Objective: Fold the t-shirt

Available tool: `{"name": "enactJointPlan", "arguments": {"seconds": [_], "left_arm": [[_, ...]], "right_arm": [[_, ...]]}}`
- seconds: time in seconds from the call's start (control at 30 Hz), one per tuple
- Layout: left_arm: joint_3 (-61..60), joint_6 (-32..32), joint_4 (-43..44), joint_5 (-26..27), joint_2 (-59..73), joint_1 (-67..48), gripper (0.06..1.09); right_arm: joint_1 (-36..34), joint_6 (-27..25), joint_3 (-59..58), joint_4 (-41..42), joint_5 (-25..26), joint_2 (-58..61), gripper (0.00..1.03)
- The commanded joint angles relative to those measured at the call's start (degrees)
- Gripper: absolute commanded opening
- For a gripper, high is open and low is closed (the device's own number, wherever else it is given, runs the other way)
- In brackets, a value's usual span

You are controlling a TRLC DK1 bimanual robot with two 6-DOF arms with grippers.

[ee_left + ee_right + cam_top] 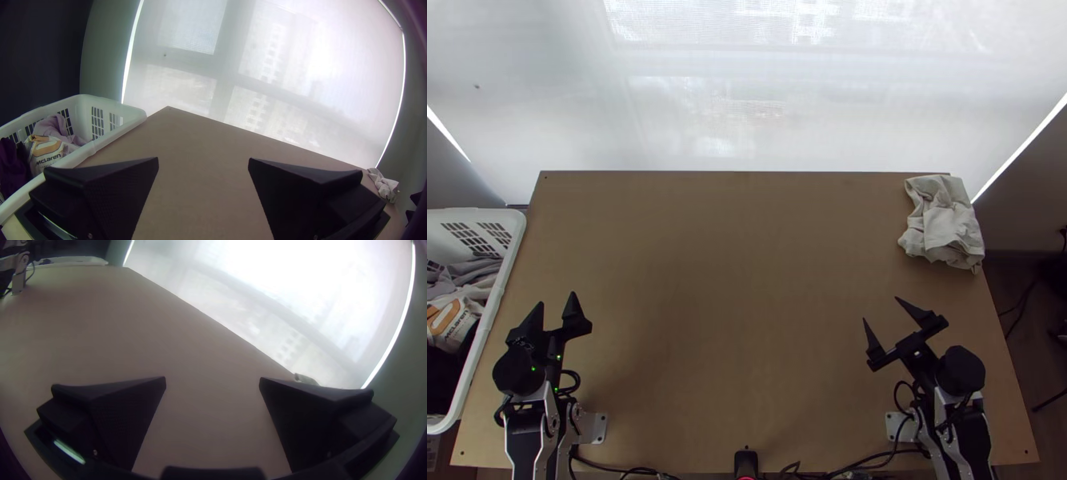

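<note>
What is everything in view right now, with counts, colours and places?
Bunched cloth: 1 pile, off-white, table's far right corner
Table: 1, light brown wood, between the arms and the blind
Basket: 1, white, beside the table's left edge
Clothes: several, exact number unclear, greyish, white and dark, inside the basket
Blind: 1, white, beyond the table's far edge
Small device: 1, black, middle of the near edge
Cables: several, black, along the near edge
Arms: 2, silver-grey and black, near left and near right
Left hand: 1, black, open, over the table's near left
Right hand: 1, black, open, over the near right
</note>
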Motion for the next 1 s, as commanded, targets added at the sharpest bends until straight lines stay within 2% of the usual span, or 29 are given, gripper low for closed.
{"name": "enactJointPlan", "arguments": {"seconds": [0.0,0.2,0.23,0.3,0.37,0.43,0.53,0.63,0.73,0.8,0.97], "left_arm": [[0.1,-0.1,0.0,0.0,0.0,0.0,1.04],[0.0,-0.1,0.0,0.0,0.0,0.0,1.04],[0.0,-0.1,0.0,0.0,0.0,0.0,1.04],[0.1,-0.1,0.0,0.0,0.0,0.0,1.04],[0.0,-0.1,0.0,0.0,0.0,0.1,1.04],[0.1,-0.1,0.0,0.0,0.0,0.1,1.04],[0.0,-0.1,0.0,0.0,0.0,0.0,1.04],[0.0,-0.1,0.0,0.0,0.0,0.0,1.04],[0.0,-0.1,0.0,0.0,0.0,0.0,1.04],[0.1,-4.2,0.0,0.5,0.0,-1.1,1.04],[0.0,-4.7,-0.2,0.2,0.0,-3.7,1.04]], "right_arm": [[11.5,-0.1,-0.1,1.6,8.2,0.2,0.98],[2.9,0.4,0.1,4.4,9.4,0.0,0.98],[2.4,1.8,0.2,6.9,10.8,0.0,0.98],[2.1,7.7,0.2,12.4,15.5,0.0,0.98],[2.2,10.9,0.4,14.8,16.8,0.0,0.98],[3.0,14.4,0.6,15.8,20.6,0.0,0.98],[5.4,14.5,1.0,15.7,26.5,0.0,0.98],[5.3,14.9,1.8,13.5,29.7,0.1,0.98],[5.3,16.4,3.5,10.3,30.9,0.4,0.98],[5.3,17.1,4.9,9.0,31.5,1.3,0.98],[4.7,17.3,9.4,9.1,32.0,6.4,0.98]]}}
